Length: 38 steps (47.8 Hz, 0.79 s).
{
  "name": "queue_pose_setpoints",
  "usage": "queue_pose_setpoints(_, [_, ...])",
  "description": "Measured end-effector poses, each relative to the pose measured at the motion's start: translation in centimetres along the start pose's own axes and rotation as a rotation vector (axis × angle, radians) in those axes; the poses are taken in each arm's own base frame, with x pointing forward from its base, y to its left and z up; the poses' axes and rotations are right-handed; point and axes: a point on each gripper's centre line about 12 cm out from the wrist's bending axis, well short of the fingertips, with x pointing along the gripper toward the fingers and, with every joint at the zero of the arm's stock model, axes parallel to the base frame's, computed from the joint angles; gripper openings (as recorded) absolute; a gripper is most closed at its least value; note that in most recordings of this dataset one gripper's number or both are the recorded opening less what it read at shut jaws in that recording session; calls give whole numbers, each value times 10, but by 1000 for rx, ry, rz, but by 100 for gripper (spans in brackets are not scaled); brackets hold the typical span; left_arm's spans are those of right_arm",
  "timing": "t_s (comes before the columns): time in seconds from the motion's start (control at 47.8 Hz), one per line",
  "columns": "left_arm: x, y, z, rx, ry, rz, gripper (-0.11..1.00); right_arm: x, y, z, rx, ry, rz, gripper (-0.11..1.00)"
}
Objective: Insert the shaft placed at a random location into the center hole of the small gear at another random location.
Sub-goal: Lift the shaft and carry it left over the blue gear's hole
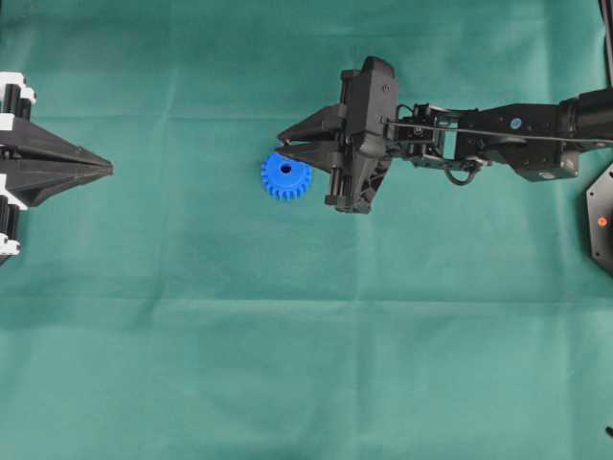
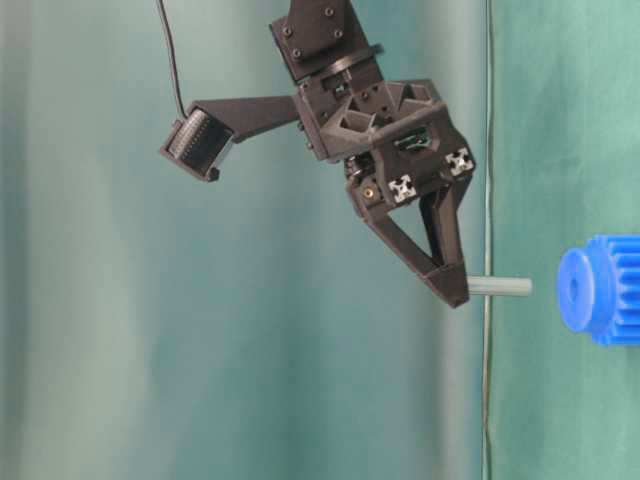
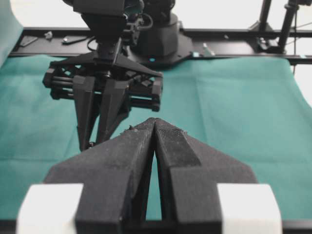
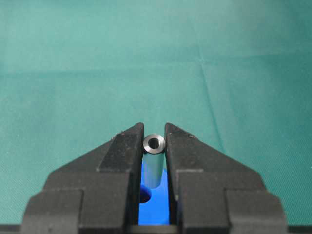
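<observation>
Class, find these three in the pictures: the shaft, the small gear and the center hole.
shaft [image 4: 154, 161]: right wrist view, its silvery side.
small gear [image 1: 278, 180]: overhead view, blue face near the teeth.
center hole [image 1: 285, 170]: overhead view, the dark opening in the hub.

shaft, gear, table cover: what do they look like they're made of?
Shaft: likely metal, silvery-grey with a smooth sheen, and its end shows a bore.
Small gear: looks like plastic, uniform bright blue, matte, crisp teeth.
Table cover: seems to be green cloth, matte with fold creases.
</observation>
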Motion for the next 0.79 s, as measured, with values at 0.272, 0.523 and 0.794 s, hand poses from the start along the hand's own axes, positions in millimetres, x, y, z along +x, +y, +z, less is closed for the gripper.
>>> queue_pose_setpoints(0.272, [0, 0, 0, 0, 0, 0, 0, 0, 0, -1, 1, 2, -1, 14])
queue_pose_setpoints(0.523, [0, 0, 0, 0, 0, 0, 0, 7, 0, -7, 4, 18, -1, 14])
queue_pose_setpoints(0.794, [0, 0, 0, 0, 0, 0, 0, 13, 3, -18, 16, 41, 4, 14])
